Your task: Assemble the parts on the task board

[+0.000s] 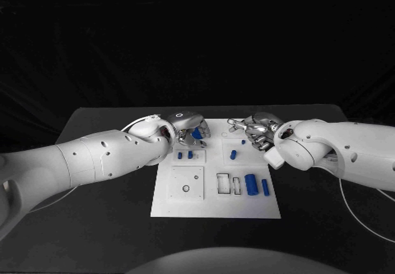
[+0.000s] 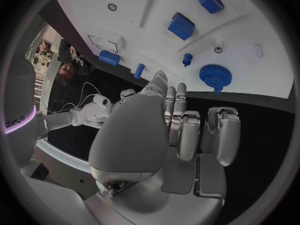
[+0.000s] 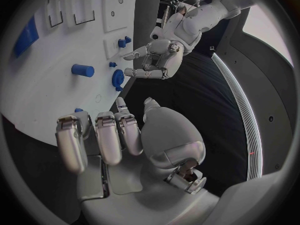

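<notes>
The white task board [image 1: 216, 197] lies mid-table. My left hand [image 1: 188, 127] hovers at its far left corner, fingers nearly closed and holding nothing [image 2: 169, 130]. Just ahead of its fingertips a blue gear [image 2: 215, 76] stands on the board [image 1: 197, 135]. Across from it, my right hand [image 1: 255, 130] hangs over the far right corner, also holding nothing [image 3: 119, 145]. Two small blue blocks [image 1: 184, 154] sit below the gear, a short blue cylinder [image 1: 234, 153] lies mid-board, and two longer blue cylinders [image 1: 257, 185] lie at the right. The right wrist view shows the left hand [image 3: 153, 60] beside the gear [image 3: 117, 78].
Rectangular recesses [image 1: 224, 182] and a square plate with a small hole [image 1: 186, 187] mark the board's near half. A tiny blue peg [image 2: 187, 59] stands near the gear. Bare black table [image 1: 107, 217] surrounds the board, with a white cable [image 1: 362, 220] trailing at the right.
</notes>
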